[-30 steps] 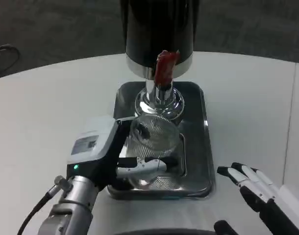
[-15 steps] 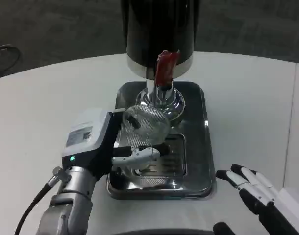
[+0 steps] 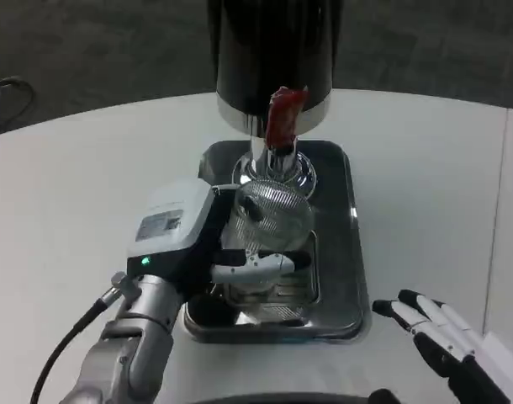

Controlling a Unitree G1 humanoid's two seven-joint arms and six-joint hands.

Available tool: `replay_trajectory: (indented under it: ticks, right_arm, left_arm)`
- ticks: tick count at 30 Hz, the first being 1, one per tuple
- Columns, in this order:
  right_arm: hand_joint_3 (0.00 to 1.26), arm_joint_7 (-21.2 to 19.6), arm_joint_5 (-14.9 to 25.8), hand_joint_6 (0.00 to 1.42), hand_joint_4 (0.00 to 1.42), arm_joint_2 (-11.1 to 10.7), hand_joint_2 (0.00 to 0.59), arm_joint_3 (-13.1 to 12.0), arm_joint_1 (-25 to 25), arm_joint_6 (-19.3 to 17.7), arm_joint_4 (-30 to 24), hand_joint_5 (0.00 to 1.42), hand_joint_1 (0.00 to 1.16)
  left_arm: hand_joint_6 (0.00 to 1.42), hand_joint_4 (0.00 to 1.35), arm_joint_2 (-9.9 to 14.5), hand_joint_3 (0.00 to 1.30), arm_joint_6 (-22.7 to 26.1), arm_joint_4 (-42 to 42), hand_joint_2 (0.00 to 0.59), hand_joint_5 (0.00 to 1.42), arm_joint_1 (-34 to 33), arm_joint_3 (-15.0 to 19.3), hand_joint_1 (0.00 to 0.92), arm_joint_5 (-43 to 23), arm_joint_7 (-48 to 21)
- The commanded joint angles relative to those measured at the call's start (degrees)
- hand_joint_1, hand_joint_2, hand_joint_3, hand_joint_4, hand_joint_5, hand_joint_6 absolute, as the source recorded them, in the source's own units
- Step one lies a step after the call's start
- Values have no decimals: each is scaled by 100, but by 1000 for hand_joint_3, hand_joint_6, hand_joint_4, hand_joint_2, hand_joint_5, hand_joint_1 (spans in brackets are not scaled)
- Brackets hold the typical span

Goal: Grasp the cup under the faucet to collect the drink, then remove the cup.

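In the head view, the left hand (image 3: pixel 208 252), white-backed with a small green light near the wrist, grips a clear ribbed glass cup (image 3: pixel 269 220). Its white and black fingers (image 3: pixel 255 267) wrap across the near side of the cup, and the white back of the hand lies against the cup's left side. The cup is tilted, its round ribbed face turned up toward the camera, and it sits just ahead of and to the right of the hand's back. Directly beyond the cup, touching or nearly touching its far edge, stands the shiny chrome faucet base (image 3: pixel 275 171) with a red tap lever (image 3: pixel 285 116) above it, fixed to the tall black cylindrical drink dispenser (image 3: pixel 273 50). Beneath the hand and cup lies a rectangular polished steel drip tray (image 3: pixel 345 244) with a slotted grille showing just under the fingers. The tray rests on the round white table (image 3: pixel 71 194). A black cable runs off the left forearm toward the lower left.

The right hand (image 3: pixel 446 337) is held above the table's near right, well apart from the tray, fingers spread apart and holding nothing.
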Motion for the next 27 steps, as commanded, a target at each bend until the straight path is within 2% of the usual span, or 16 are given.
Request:
replay_trajectory:
  ticks: [1, 5, 9, 14, 18, 23, 27]
  right_arm:
    - [101, -81, 44, 127, 0, -11, 459, -3, 76, -112, -94, 3, 239]
    - [103, -56, 56, 132, 0, -11, 459, 10, 42, -94, -94, 3, 239]
    - [105, -58, 32, 141, 0, 8, 467, 75, 46, -96, -94, 13, 242]
    - [105, -83, 95, 144, 0, -20, 468, 1, 84, -90, -94, 14, 243]
    - [105, -90, 117, 146, 0, -32, 468, -15, 130, -105, -94, 15, 244]
    - [105, -97, 164, 146, 0, -60, 469, -51, 133, -80, -94, 15, 245]
    - [105, -100, 184, 146, 0, -68, 469, -51, 147, -61, -94, 15, 245]
  left_arm:
    - [767, 495, 162, 662, 134, -3, 108, 605, 198, -46, 262, 41, -198]
    - [571, 388, 243, 607, 184, -115, 95, 462, 271, -37, 224, 59, -211]
    - [485, 335, 302, 490, 148, -161, 81, 407, 326, -29, 193, -12, -297]
    - [391, 252, 334, 404, 224, -217, 78, 333, 375, -58, 176, 11, -494]
    - [370, 219, 321, 369, 245, -260, 75, 307, 348, -63, 160, 23, -551]
    - [283, 84, 264, 190, 314, -364, 73, 203, 296, -96, 134, 28, -677]
    - [254, 34, 206, 132, 369, -476, 74, 157, 231, -108, 112, 18, -772]
